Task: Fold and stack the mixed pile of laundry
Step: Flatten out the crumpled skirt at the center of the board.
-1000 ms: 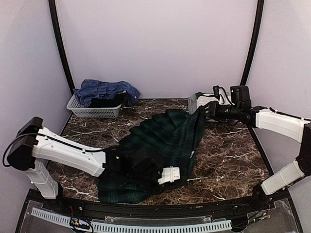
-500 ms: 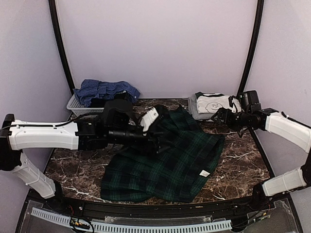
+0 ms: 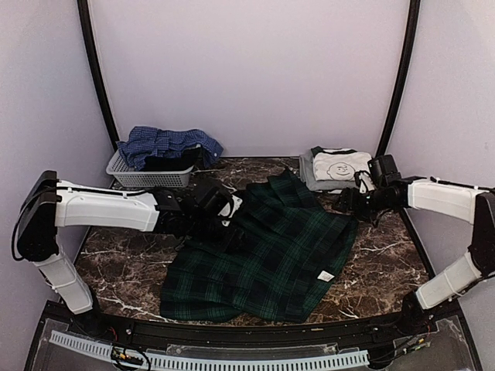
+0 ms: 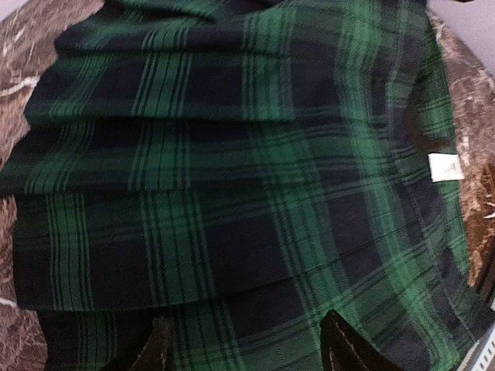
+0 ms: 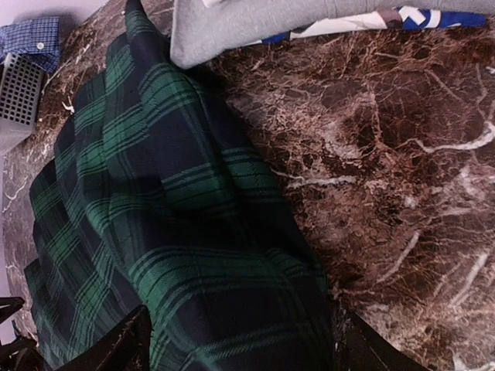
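The dark green tartan skirt (image 3: 271, 255) lies spread flat on the marble table, its white label (image 3: 326, 276) near the front right. My left gripper (image 3: 228, 220) is open and empty just above the skirt's left far part; its view shows tartan (image 4: 232, 154) between my spread fingers (image 4: 344, 348). My right gripper (image 3: 348, 202) is open and empty over the skirt's far right corner (image 5: 193, 232). The white tee (image 3: 338, 165) lies folded at the back right. The blue checked shirt (image 3: 166, 143) and a dark item (image 3: 172, 162) sit in the basket.
The pale grey slatted basket (image 3: 147, 178) stands at the back left, also in the right wrist view (image 5: 15, 93). Bare marble (image 3: 387, 255) shows right of the skirt and at the left front (image 3: 116, 270). Walls close the back and sides.
My left gripper let go of the skirt at the front and drew back left. The skirt now lies flat. My right gripper came down to the far right corner.
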